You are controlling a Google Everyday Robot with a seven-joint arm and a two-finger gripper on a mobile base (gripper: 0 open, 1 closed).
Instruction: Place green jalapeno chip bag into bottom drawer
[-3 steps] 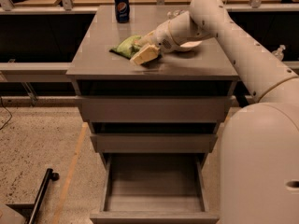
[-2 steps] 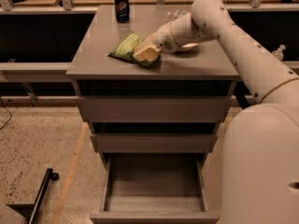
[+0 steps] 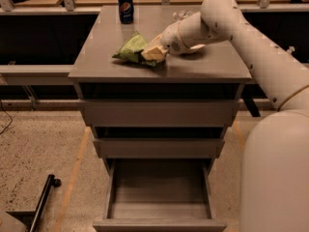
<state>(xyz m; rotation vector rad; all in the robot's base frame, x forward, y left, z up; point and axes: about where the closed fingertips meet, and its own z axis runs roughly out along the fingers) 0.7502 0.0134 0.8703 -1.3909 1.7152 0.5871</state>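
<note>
Gripper [image 3: 153, 52] at green jalapeno chip bag [image 3: 129, 49] — cabinet top [image 3: 212, 64].

Grey cabinet top [image 3: 212, 64] carries a blue soda can [image 3: 125, 7] near the back edge and a green chip bag [image 3: 130, 50], with the gripper [image 3: 153, 53] at the bag's right end.

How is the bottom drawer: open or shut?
Open: the bottom drawer is pulled out, floor visible. The gripper is up top at the chip bag.

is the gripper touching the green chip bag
Touching. The camera view shows the gripper overlapping the right end of the green jalapeno chip bag on the cabinet top, no gap visible.
</note>
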